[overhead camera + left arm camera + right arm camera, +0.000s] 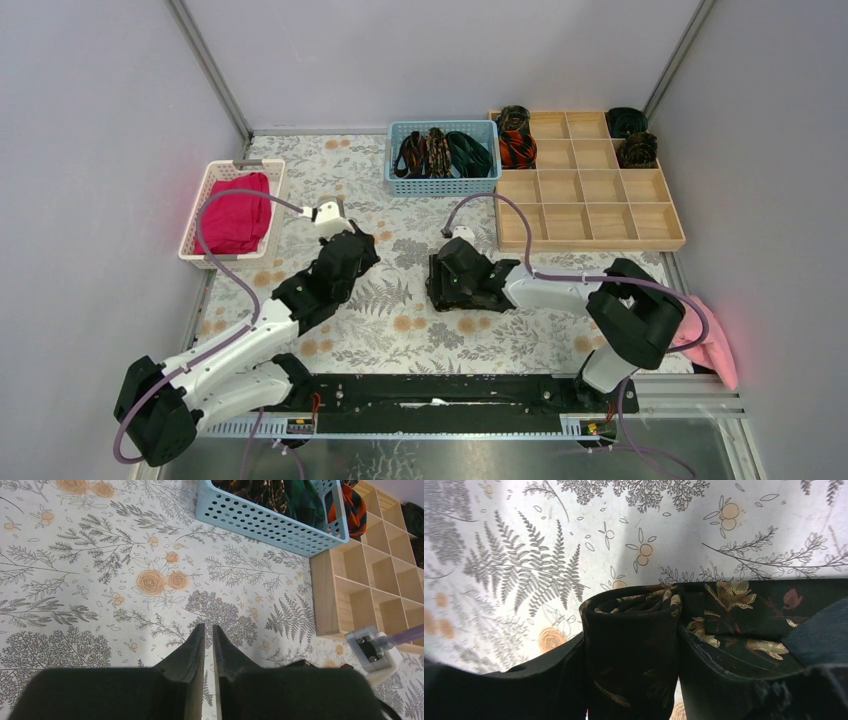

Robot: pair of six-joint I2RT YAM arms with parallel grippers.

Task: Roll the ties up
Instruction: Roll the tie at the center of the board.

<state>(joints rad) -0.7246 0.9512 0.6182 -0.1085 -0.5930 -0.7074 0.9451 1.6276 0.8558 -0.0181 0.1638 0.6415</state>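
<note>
My right gripper is shut on a black tie with gold-brown flecks. The tie is rolled into a coil between the fingers, and its loose tail lies flat to the right on the tablecloth. In the top view the right gripper is low over the middle of the table and hides this tie. My left gripper is shut and empty, above the cloth left of centre. Several unrolled ties sit in the blue basket.
A wooden compartment tray at the back right holds rolled ties in its far cells. A white basket with a magenta cloth stands at the left. A pink towel hangs at the right edge.
</note>
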